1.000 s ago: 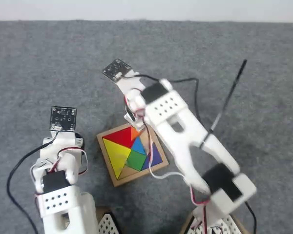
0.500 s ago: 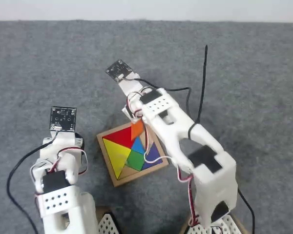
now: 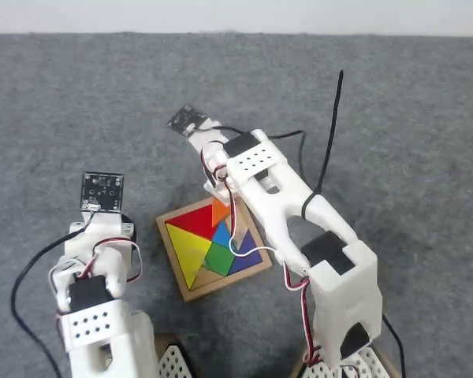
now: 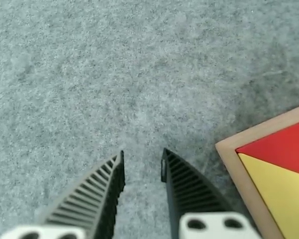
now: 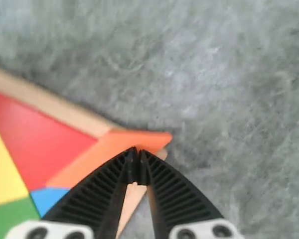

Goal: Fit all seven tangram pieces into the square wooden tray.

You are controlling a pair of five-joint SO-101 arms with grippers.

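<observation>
The square wooden tray (image 3: 221, 284) lies on the grey carpet (image 3: 394, 118), turned so that one corner points away from the arms, between the two of them.

The right arm (image 3: 299, 213) stretches forward over the tray's right side, with its wrist above the far corner. The left arm (image 3: 98, 260) stands folded just beside the tray's left edge.

Inside the tray, the red triangle (image 3: 193, 221) and the yellow triangle (image 3: 184, 252) fill the left half and touch along one long edge. The green piece (image 3: 219, 258), the purple piece (image 3: 249, 253) and the blue piece (image 3: 222, 235) sit to their right. A pale wood-coloured patch lies near the tray's near corner (a piece or bare floor, I cannot tell).

The orange piece (image 5: 114, 142) lies at the far corner against the red triangle, and its tip seems to reach out over the rim.

The right gripper (image 5: 137, 149) has its fingers pressed together tip to tip, with no gap, right over the orange piece. The left gripper (image 4: 142, 154) hangs above bare carpet near the tray's left corner, its fingers a narrow gap apart and holding nothing.
</observation>
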